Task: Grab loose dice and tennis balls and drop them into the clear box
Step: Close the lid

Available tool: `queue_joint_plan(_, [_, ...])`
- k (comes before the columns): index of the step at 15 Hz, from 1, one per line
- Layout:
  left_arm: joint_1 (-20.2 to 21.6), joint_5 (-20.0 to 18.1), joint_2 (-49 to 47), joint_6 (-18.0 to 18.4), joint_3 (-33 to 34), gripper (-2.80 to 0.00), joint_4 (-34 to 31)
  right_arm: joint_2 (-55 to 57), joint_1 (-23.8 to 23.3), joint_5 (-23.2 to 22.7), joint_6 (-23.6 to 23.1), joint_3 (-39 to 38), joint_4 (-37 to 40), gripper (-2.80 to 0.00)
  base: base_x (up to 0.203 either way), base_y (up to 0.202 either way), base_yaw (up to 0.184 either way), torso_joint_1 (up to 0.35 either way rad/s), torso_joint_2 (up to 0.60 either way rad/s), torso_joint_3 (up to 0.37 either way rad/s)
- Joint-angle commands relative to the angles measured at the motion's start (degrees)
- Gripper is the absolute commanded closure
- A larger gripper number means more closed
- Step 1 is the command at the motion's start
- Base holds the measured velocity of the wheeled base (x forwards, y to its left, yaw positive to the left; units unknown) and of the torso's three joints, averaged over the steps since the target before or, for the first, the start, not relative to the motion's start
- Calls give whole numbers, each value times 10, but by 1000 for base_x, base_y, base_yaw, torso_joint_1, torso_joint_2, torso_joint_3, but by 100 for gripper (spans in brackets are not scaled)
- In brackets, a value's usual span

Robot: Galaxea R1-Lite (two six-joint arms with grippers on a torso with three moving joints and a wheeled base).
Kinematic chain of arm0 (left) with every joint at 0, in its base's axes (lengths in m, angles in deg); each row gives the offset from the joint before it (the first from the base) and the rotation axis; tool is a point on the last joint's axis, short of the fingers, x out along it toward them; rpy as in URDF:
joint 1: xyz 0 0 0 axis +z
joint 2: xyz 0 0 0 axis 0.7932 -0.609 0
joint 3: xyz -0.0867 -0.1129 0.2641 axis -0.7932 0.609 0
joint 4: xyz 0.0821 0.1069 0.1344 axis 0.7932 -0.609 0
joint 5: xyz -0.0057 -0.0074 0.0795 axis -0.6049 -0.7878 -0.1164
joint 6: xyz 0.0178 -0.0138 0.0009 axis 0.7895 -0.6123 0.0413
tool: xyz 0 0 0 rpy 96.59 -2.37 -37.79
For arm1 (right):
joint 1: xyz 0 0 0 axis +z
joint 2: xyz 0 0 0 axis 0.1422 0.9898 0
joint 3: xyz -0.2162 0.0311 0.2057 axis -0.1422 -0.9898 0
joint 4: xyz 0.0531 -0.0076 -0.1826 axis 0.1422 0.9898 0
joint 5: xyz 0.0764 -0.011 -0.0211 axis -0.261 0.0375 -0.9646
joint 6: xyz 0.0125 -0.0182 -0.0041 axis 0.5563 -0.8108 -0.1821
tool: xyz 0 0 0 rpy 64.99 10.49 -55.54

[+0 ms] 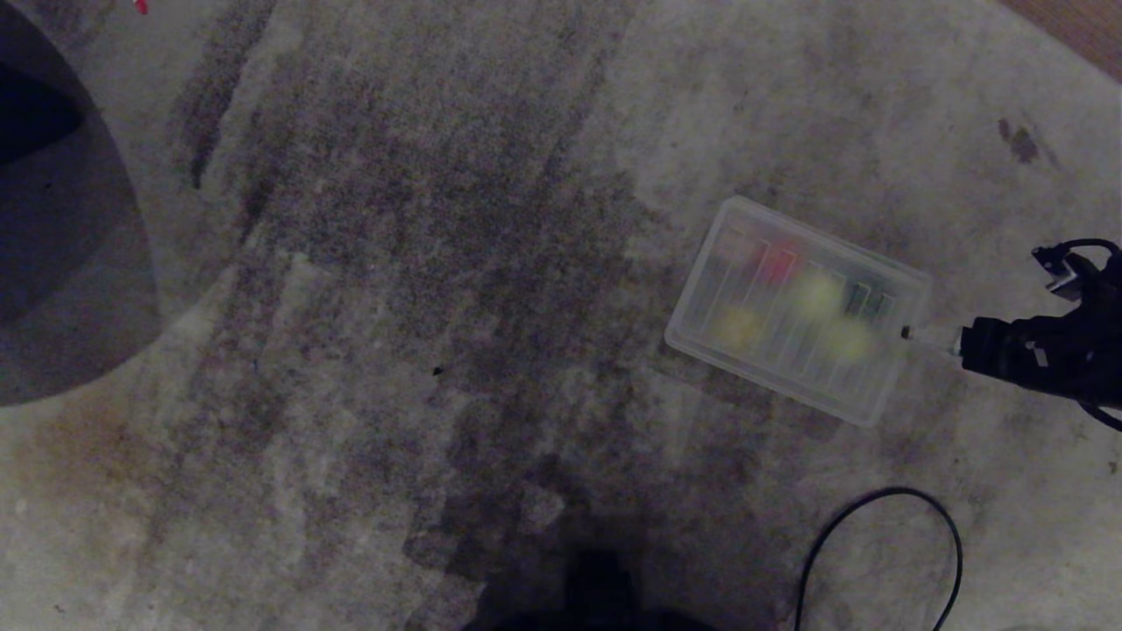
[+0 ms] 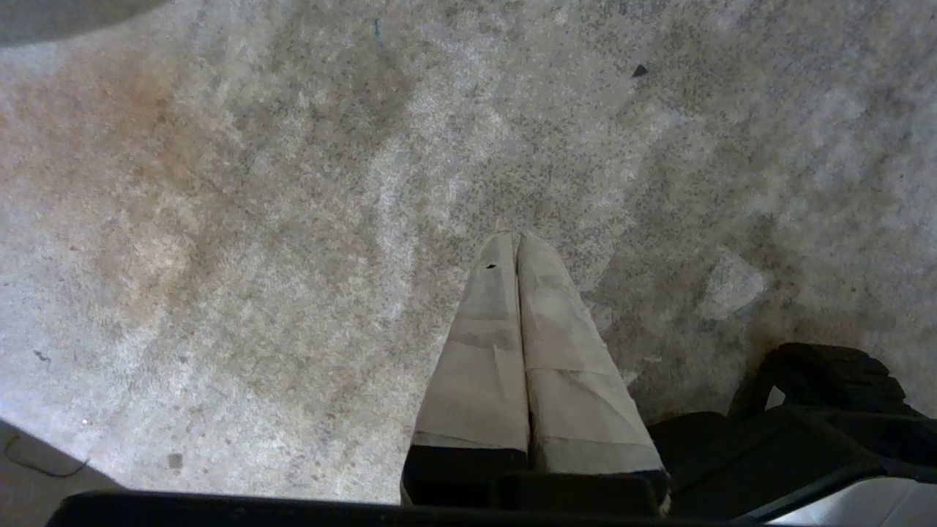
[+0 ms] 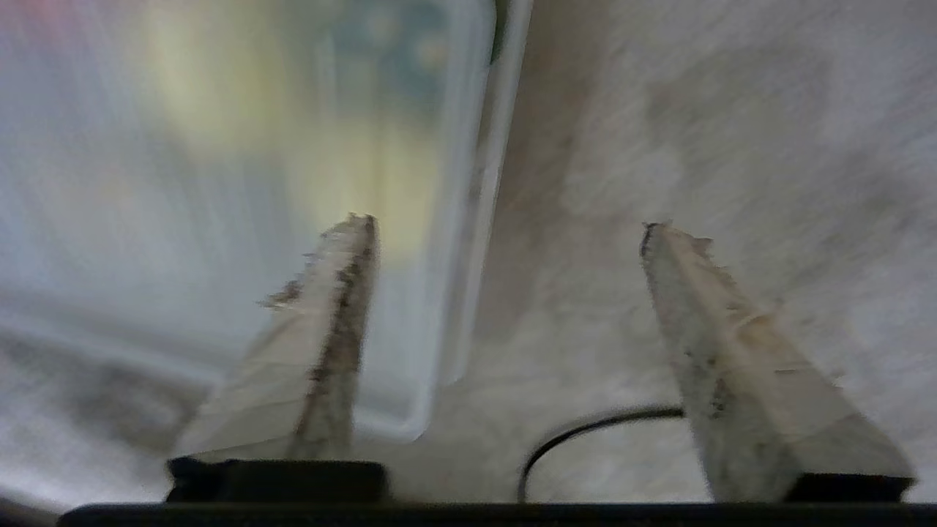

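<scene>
The clear box (image 1: 701, 337) lies on the pale carpet at the right, and a ribbed translucent lid seems to cover it. Through the plastic I make out blurred shapes: two yellow-green tennis balls (image 1: 817, 294) (image 1: 848, 340), a yellow patch (image 1: 736, 326) and a red patch (image 1: 776, 263), too blurred to name as dice. My right gripper (image 1: 916, 335) hangs at the box's right end, open and empty. In the right wrist view, the right gripper (image 3: 505, 223) has one finger over the box (image 3: 454, 219) and the other over carpet. My left gripper (image 2: 516, 238) is shut and parked over bare carpet.
A black cable (image 1: 877, 543) loops on the carpet in front of the box; the cable (image 3: 585, 432) also lies below the right fingers. A large grey rounded object (image 1: 70, 263) fills the far left. Wood floor (image 1: 1078, 26) shows at the top right corner.
</scene>
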Motion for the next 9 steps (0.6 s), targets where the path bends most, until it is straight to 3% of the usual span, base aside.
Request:
queue_joint_plan(1, [0,1,-1,-1,1,0,0,-35,-2,-2,-1,1,33,-280,0,0,0,0,0,0])
queue_joint_plan(5, [0,1,-1,-1,1,0,0,-54,5,-14,3,-4,41,-280,0,0,0,0,0,0])
queue_joint_plan(8, [0,1,-1,-1,1,0,0,-57,5,-28,67,-3,40,-280,0,0,0,0,0,0])
queue_joint_plan(9, [0,1,-1,-1,1,0,0,-55,5,-35,70,-3,38,0,0,0,0,0,0,0])
